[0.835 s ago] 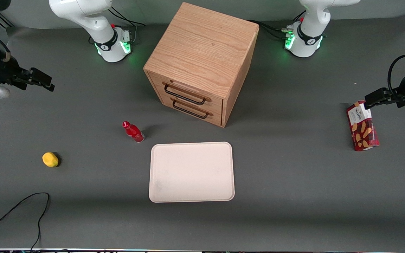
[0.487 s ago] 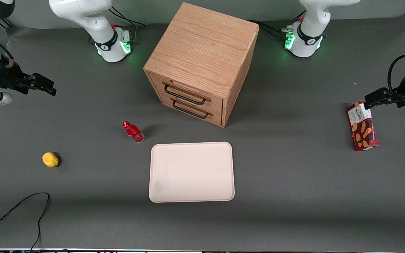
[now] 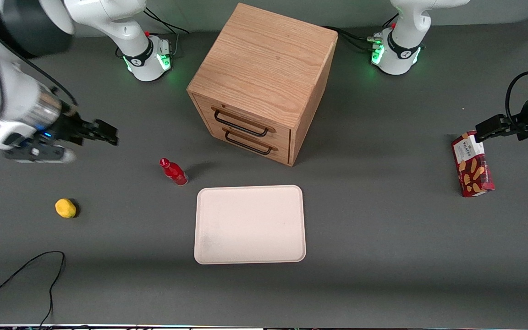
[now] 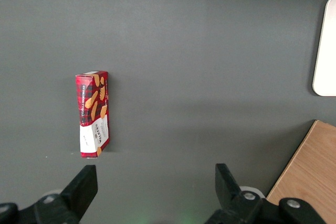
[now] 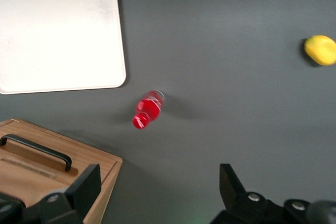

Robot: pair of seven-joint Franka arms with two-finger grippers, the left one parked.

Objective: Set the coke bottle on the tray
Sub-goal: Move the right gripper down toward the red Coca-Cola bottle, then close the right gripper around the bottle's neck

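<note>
Dark grey matte surface (image 3: 383, 256). Gripper (image 3: 108, 136), jaws spread and empty, hangs above it near the upright coke bottle (image 3: 173, 171); tray (image 3: 250, 224) just beside the bottle.

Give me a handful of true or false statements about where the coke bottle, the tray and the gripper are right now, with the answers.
1. The coke bottle stands on the table, outside the tray. True.
2. The gripper is shut on the bottle. False: it is open, in the air toward the working arm's end of the table, apart from the bottle.
3. The tray has nothing on it. True.
4. The bottle is nearer to the front camera than the tray. False: it is farther, near the tray's corner.
5. The yellow fruit lies on the tray. False: it lies on the table toward the working arm's end.
</note>
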